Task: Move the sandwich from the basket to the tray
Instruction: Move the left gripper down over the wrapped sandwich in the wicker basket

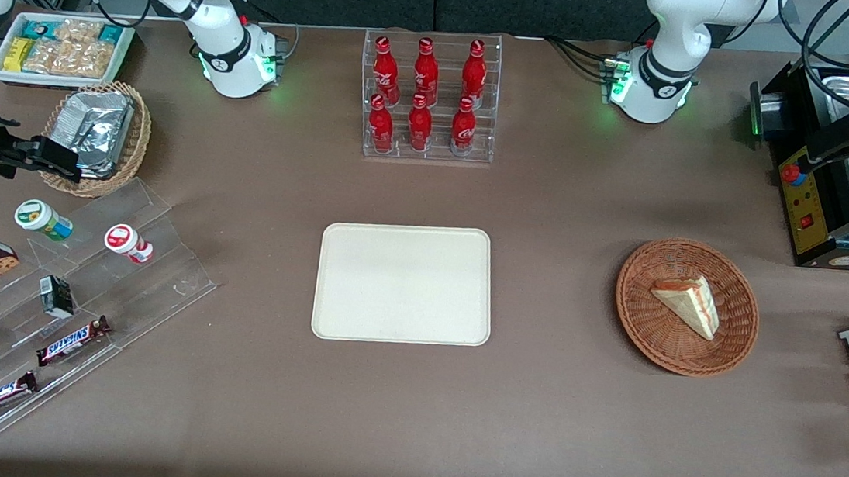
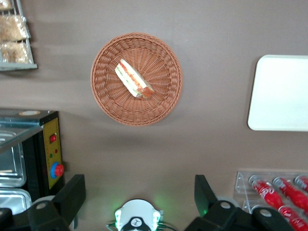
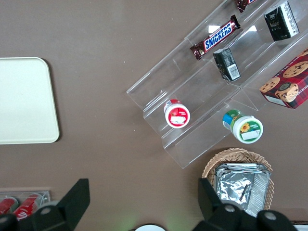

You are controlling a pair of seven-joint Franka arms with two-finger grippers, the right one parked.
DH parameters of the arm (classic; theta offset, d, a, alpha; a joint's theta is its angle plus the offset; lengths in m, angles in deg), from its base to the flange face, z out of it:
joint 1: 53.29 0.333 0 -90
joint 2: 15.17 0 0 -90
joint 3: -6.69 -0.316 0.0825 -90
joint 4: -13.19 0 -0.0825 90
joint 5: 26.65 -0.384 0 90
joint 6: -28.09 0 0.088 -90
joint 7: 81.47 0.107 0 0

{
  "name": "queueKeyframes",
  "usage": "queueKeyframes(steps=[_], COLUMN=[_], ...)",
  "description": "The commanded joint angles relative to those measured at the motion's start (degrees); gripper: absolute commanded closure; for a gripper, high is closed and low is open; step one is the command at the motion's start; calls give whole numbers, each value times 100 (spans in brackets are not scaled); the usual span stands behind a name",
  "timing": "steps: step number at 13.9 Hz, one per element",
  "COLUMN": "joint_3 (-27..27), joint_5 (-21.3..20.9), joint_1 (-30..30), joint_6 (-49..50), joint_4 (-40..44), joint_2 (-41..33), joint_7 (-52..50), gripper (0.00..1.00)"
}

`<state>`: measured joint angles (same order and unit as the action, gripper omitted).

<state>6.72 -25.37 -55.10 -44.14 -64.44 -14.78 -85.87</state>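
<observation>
While seen from the front, tool [image 2: 139,192] wide apart high above sandwich [image 2: 134,79] in basket [image 2: 166,103].

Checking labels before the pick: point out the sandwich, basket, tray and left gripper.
sandwich [image 1: 689,302], front view, white bread face.
basket [image 1: 639,310], front view, woven wall.
tray [image 1: 404,283], front view, bare middle.
gripper [image 2: 139,192], left wrist view, between its open fingers, above the table.

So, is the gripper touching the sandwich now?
Apart. The left wrist view shows the open gripper high above the sandwich in the basket.
</observation>
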Motion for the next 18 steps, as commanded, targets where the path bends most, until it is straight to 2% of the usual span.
queueKeyframes(steps=[1,5,6,9,15,18], joint_3=[-38,-64,-56,-64,-99,-99], joint_5=[57,-92,-284,-409,-524,-532], joint_1=[-57,-66,-83,-83,163,163], joint_6=[121,51,25,-413,-1458,-2004], joint_4=[-6,-85,-163,-400,-1735,-2351], joint_2=[-92,57,136,347,304,198], joint_7=[185,80,36,-289,-728,-1464], gripper=[0,0,0,0,0,0])
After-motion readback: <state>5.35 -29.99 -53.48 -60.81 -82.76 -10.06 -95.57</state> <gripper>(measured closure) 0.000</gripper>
